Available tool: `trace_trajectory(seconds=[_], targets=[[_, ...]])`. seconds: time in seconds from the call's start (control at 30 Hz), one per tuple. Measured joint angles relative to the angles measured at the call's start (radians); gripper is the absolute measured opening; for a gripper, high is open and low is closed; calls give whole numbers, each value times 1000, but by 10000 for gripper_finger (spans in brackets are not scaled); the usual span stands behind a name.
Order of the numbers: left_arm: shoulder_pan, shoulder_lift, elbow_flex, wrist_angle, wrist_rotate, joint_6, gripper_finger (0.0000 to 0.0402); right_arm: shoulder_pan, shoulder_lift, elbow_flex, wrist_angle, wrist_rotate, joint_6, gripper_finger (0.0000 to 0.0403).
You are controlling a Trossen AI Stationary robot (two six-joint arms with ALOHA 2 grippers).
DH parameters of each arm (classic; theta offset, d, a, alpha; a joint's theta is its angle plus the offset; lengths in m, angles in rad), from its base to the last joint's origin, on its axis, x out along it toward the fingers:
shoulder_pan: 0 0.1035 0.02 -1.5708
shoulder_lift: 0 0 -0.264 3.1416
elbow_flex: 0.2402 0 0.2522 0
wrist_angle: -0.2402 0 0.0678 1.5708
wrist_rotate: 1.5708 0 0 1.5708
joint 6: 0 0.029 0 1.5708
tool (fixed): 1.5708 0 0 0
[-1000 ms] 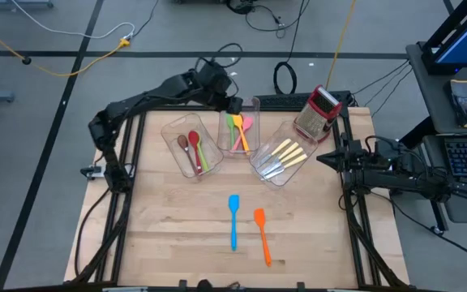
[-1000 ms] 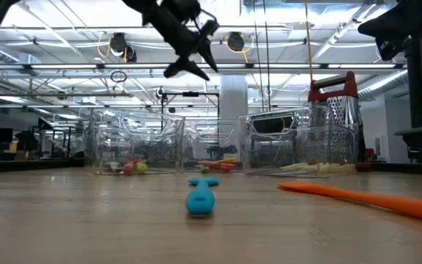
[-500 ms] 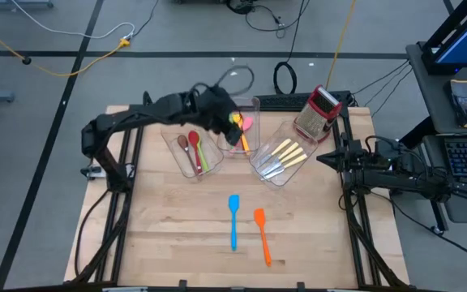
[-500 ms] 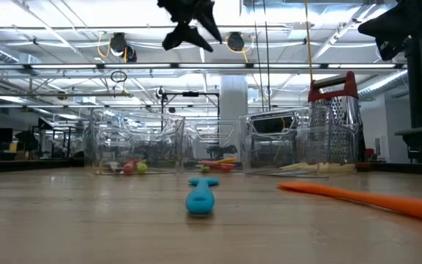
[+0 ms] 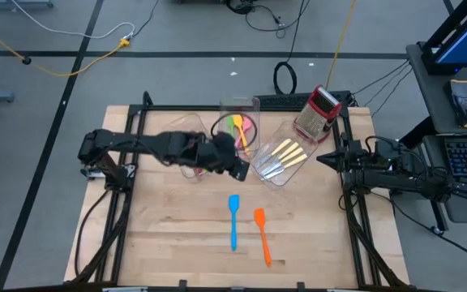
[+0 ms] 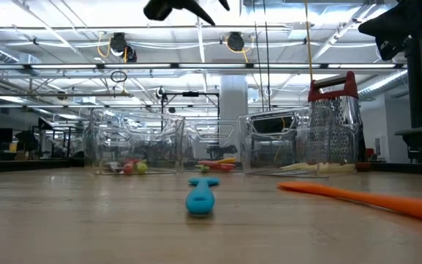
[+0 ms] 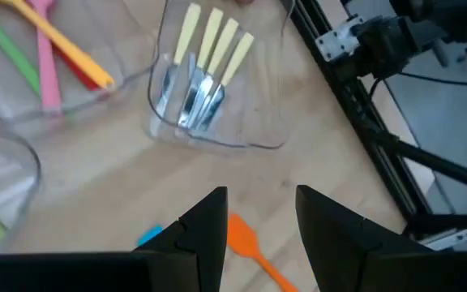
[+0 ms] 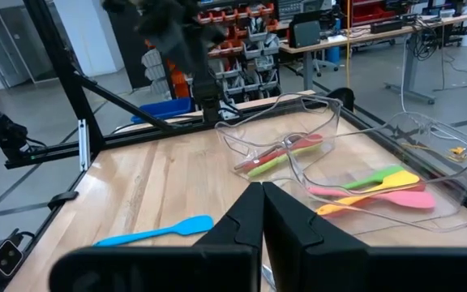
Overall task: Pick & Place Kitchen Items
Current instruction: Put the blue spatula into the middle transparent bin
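Wooden table [image 5: 169,227], cutlery [image 5: 282,156] in bin [image 5: 267,174], left hand [image 5: 240,171] open, empty

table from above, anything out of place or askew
Two spatulas lie loose on the bare wood in front of the bins: a blue spatula and an orange spatula, while the other utensils sit in bins. The cutlery bin sits skewed, angled toward the box grater.

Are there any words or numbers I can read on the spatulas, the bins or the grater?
No readable text: none shows in any view.
Blue spatula, orange spatula: plain, no print visible.
Clear bins: no labels visible.
Grater: no brand that can be made out.
Shelves and boxes in the room behind the table: any markings are too small and blurred to read.
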Motion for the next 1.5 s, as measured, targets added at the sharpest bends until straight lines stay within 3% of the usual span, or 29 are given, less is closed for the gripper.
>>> trace_trajectory(seconds=[0.37,0.63,1.03,1.27,1.5], targets=[[-198,45,0,29,-138,-299,149,0,0,0,0,-1,-30,0],[-268,130,0,40,-149,-468,149,0,0,0,-1,-2,-31,0],[-259,283,0,8,-31,-588,150,0,0,0,-1,-2,-31,0],[-227,384,0,-34,103,-637,150,0,0,0,0,-2,-31,0],[-202,427,0,-47,113,-615,150,0,0,0,0,-2,-31,0]])
